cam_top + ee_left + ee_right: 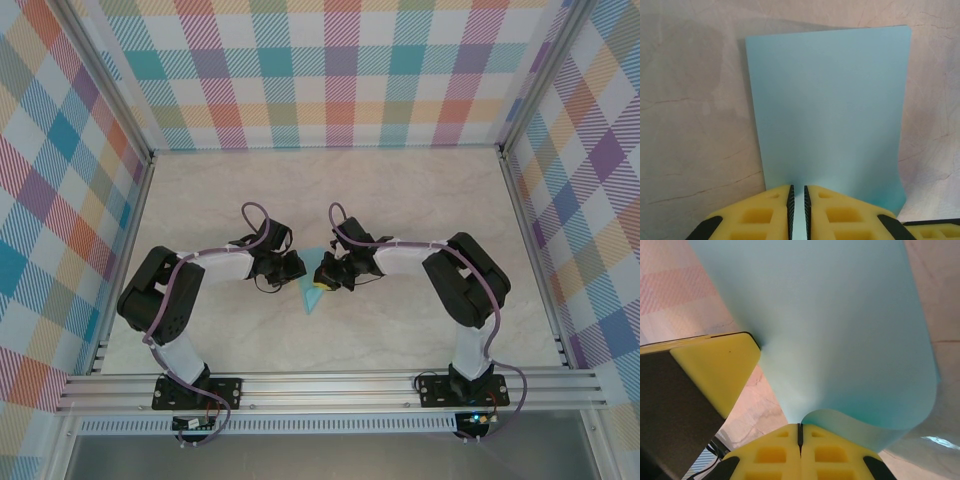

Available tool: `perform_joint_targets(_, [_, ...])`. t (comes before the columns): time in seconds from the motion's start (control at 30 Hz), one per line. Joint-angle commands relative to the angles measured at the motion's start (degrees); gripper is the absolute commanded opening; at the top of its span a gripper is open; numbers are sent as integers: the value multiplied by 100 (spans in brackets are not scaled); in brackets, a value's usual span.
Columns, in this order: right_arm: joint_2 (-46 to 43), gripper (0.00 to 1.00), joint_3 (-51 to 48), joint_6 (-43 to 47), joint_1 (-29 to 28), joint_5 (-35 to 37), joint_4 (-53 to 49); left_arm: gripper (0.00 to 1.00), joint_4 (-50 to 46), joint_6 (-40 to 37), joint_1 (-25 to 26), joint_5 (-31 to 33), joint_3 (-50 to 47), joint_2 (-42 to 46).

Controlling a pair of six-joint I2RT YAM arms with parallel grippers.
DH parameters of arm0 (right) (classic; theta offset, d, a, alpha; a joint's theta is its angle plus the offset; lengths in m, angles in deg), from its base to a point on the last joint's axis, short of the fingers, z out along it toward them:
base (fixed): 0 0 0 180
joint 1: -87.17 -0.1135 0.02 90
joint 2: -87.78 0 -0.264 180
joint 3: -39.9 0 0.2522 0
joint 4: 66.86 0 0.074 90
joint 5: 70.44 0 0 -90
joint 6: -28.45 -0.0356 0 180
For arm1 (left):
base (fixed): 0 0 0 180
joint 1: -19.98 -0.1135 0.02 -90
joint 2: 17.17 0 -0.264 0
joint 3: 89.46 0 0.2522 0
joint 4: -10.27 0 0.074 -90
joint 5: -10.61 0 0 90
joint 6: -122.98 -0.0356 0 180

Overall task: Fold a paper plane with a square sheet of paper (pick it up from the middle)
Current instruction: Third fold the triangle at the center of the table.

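Note:
The square sheet of paper (310, 293), light blue, sits between my two grippers at the table's middle. In the left wrist view the paper (830, 110) stretches flat ahead, its near right corner curling up. My left gripper (797, 200) has its tips at the sheet's near edge, the jaws a narrow slit apart with blue showing through the slit. My right gripper (801, 432) is shut on a curled-up edge of the paper (830, 330), which bows away from it. In the top view the left gripper (293, 268) and the right gripper (325, 272) nearly touch.
The beige marbled table (400, 190) lies all around the paper. Checked walls (330, 70) and metal rails enclose it. The left gripper's yellow finger (715, 370) is close on the left in the right wrist view.

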Motion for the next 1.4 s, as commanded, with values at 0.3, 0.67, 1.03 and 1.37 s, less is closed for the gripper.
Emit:
perform_joint_targets(0.3, [174, 1, 159, 17, -42, 91, 74, 17, -36, -92, -72, 96, 99, 54])
perform_joint_targets(0.67, [303, 1, 236, 116, -43, -84, 168, 12, -141, -131, -71, 80, 152, -202])
perform_joint_targets(1.03, [439, 1, 336, 206, -48, -94, 69, 12, -179, -161, -63, 69, 146, -185])
perform_joint_targets(1.37, [439, 2, 371, 423, -46, -209, -39, 12, -178, -153, -63, 43, 149, -176])
